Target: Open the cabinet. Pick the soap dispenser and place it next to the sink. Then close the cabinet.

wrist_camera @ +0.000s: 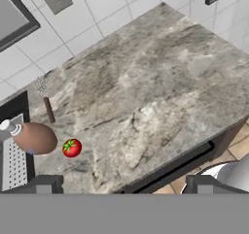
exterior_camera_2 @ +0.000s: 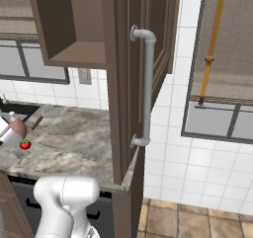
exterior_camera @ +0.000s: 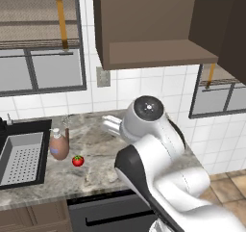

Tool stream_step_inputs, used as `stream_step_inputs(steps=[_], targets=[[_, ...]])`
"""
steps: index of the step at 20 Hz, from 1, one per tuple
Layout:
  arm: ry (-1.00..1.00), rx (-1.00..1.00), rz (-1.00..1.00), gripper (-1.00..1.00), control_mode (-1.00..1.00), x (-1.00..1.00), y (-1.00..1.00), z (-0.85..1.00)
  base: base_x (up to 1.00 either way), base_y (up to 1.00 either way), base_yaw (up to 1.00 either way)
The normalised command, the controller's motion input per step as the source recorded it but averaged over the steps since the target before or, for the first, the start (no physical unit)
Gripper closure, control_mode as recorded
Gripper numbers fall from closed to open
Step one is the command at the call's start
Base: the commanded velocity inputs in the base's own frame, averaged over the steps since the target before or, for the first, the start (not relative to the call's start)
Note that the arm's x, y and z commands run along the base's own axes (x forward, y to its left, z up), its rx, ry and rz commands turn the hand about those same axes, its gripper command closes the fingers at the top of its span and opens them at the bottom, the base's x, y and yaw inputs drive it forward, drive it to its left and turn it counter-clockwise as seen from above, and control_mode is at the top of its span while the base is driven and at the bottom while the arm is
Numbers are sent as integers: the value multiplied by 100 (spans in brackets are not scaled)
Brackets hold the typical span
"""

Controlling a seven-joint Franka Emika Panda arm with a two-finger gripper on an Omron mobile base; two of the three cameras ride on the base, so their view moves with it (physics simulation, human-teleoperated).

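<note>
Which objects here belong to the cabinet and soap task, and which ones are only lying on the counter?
Part of the job:
- dark brown wooden wall cabinet, door open
- small rounded brown soap dispenser, standing beside the sink
- black-rimmed sink
- open gripper

Just lying about:
- small red tomato
- thin brown-handled utensil

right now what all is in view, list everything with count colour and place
cabinet: 1, dark brown, on the wall above the counter, door swung open, shelf bare
bar handle: 1, silver, vertical on the open door
soap dispenser: 1, brown with white pump, on the counter beside the sink
sink: 1, black rim, grey perforated insert, left end of counter
tomato: 1, red, on the counter right of the dispenser
utensil: 1, brown handle, by the wall behind the dispenser
counter: 1, grey marble
outlet plate: 1, grey, on the tiled wall
hand: 1, dark fingertips, open, above the counter
</note>
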Motion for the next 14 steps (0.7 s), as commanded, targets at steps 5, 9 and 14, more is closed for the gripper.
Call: stream_step_inputs(steps=[5, 9, 14], targets=[[0, 6, -19, -100, -100, -40, -49, 29, 0, 0, 0], [0, 10, -25, -100, -100, -37, -50, 35, 0, 0, 0], [0, 10, -20, -100, -100, -41, -49, 29, 0, 0, 0]])
